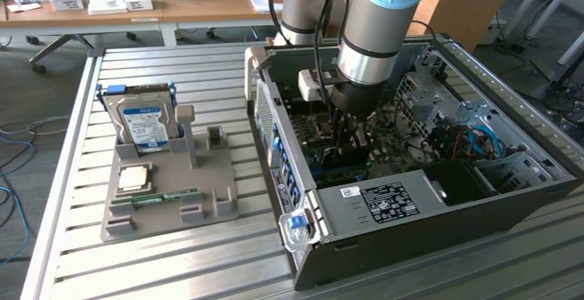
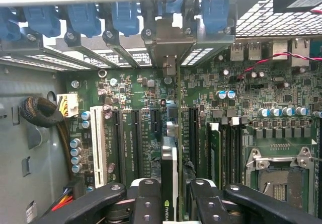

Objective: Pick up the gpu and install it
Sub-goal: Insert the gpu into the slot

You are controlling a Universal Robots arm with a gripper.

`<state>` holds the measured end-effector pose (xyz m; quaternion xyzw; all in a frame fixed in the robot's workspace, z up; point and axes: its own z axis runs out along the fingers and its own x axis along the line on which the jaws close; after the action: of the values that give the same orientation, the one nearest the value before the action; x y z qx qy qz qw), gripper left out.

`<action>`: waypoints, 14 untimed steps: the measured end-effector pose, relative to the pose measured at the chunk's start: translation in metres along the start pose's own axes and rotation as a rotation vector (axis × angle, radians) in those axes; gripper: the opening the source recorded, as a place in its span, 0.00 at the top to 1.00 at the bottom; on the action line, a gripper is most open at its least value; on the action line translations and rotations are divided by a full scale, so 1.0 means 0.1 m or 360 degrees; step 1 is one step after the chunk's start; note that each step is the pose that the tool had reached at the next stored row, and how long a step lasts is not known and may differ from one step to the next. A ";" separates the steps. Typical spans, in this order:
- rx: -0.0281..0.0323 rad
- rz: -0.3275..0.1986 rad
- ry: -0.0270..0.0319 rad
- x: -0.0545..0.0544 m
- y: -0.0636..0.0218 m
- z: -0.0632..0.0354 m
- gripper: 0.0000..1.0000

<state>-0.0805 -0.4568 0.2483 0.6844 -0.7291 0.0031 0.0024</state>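
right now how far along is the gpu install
Done: the gpu is picked up, clamped edge-on in the end effector.
In hand: it is held inside the case, down at the motherboard slots, with its bracket at the rear openings.
Left: the card is not released, and I cannot tell whether its edge is fully seated in a slot.

robot arm (image 1: 383, 13): just the one
computer case (image 1: 383, 245): one
gpu (image 2: 170, 178): one
hard drive (image 1: 146, 128): one
memory stick (image 1: 169, 196): one
processor chip (image 1: 134, 177): one
grey holder (image 1: 215, 201): one
power supply (image 1: 388, 201): one
white slot (image 2: 99, 138) on the motherboard (image 2: 141, 90): one
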 end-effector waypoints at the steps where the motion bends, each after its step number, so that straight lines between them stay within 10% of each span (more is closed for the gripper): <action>1: 0.00000 0.0000 -0.00002 0.00 0.000 0.001 0.73; 14: 0.00001 0.0000 -0.00005 0.00 0.000 0.001 0.67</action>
<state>-0.0805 -0.4568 0.2482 0.6844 -0.7291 0.0031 0.0023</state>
